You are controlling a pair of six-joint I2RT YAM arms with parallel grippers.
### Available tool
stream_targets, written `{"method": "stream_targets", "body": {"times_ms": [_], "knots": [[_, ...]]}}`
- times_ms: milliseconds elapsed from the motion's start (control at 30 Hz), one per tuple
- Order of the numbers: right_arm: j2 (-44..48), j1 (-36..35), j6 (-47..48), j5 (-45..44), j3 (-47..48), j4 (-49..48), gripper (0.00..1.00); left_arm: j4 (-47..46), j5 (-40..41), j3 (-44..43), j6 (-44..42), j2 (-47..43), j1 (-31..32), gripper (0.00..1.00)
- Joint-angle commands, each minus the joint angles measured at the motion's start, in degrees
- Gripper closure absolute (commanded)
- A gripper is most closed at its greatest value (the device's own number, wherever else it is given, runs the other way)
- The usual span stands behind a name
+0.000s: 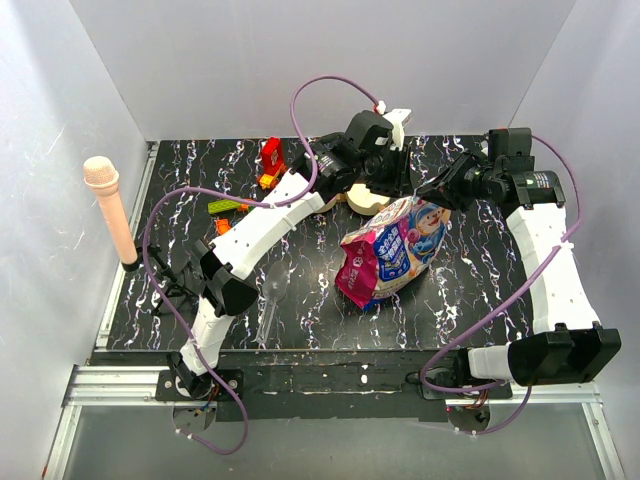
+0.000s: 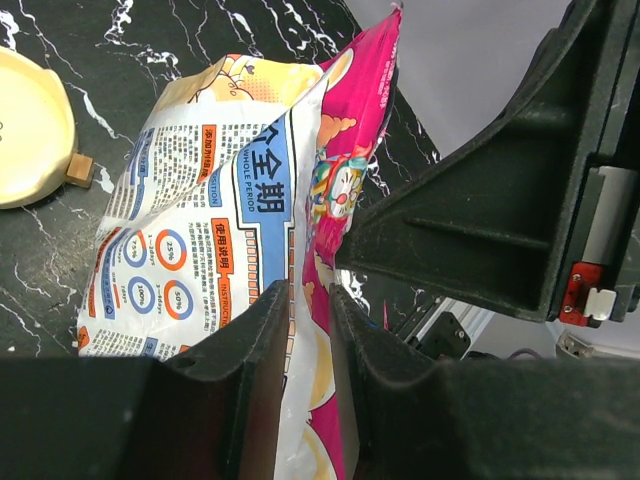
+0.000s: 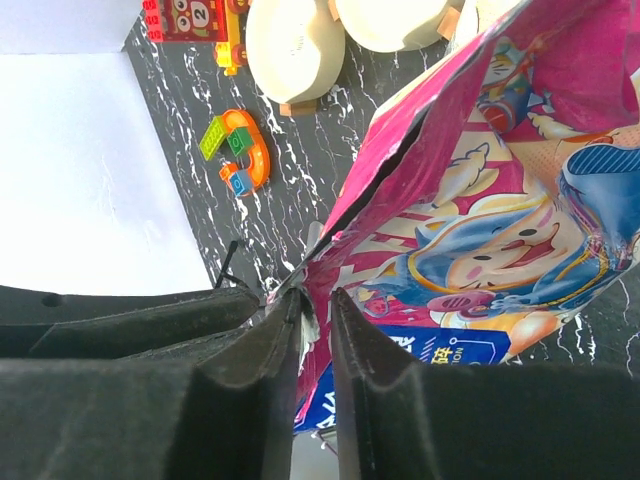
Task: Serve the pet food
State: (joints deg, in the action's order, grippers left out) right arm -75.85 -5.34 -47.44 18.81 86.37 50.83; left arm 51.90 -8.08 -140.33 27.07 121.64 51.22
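Pet food bag (image 1: 395,250), magenta/blue, sits mid table (image 1: 470,290), top edge raised btwn both arms. L gripper (image 2: 308,300) fingers clamped on its white-back edge; R gripper (image 3: 315,300) fingers clamped on its pink front edge. Cream bowls (image 3: 295,45) just behind bag. Toy blocks (image 3: 240,150) far left.

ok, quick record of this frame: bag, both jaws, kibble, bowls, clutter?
bag: pet food bag, magenta and blue, held upright mid-table between the two arms
left jaws: closed on the bag's edge, printed white side facing the left wrist camera
right jaws: closed on the bag's magenta edge
kibble: none visible
bowls: cream bowls just behind the bag
clutter: toy blocks at the back left; clear plastic scoop beside the left arm
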Motion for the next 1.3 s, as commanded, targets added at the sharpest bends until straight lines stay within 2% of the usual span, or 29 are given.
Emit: {"method": "stream_targets", "body": {"times_ms": [0,33,67,167,267,333,533,567,633,733,800,1067,1267], "knots": [[-1.2,-0.5,0.8,-3.2,-0.1,1.4,0.82,2.5,-0.4,-1.7,-0.5,0.7,0.3,0.78],[-1.3,-0.9,1.1,-3.5,0.0,1.6,0.93,2.6,-0.3,-2.0,-0.5,0.8,0.3,0.75],[-1.3,-1.3,1.3,-3.6,0.2,1.9,0.99,2.9,-0.3,-2.2,-0.4,0.9,0.3,0.70],[-1.0,-1.8,1.8,-2.6,0.4,2.4,0.99,3.1,0.1,-2.5,0.0,0.9,0.5,0.57],[0.7,-1.7,1.8,-0.5,0.4,0.1,0.99,3.6,0.7,-2.1,-0.1,0.8,1.4,0.50],[1.2,-1.4,1.7,0.0,1.3,0.0,0.99,3.8,1.6,-1.3,-0.4,0.6,1.8,0.49],[0.8,-1.0,1.3,1.1,2.8,1.2,0.99,5.7,5.2,-1.9,-0.3,0.7,1.9,0.55],[0.9,-1.1,1.5,1.1,2.7,1.4,0.99,5.7,5.3,-2.5,-0.1,0.6,1.9,0.52],[0.5,-1.0,2.3,1.1,2.8,1.9,0.99,5.1,5.1,-3.5,0.7,0.3,1.9,0.35],[0.7,-1.1,3.2,1.1,3.4,2.2,0.99,3.3,4.6,-3.1,1.8,-0.5,2.0,0.26],[1.0,-1.1,3.3,1.1,3.7,2.4,0.99,2.9,5.0,-2.8,1.8,-0.6,2.0,0.27],[1.8,-1.1,2.3,1.9,3.4,2.9,0.99,5.6,10.9,-4.4,-1.8,1.8,2.0,0.52],[2.2,-1.1,2.3,0.1,3.8,4.6,0.99,8.0,13.6,-6.2,-4.1,3.0,2.0,0.65]]}}
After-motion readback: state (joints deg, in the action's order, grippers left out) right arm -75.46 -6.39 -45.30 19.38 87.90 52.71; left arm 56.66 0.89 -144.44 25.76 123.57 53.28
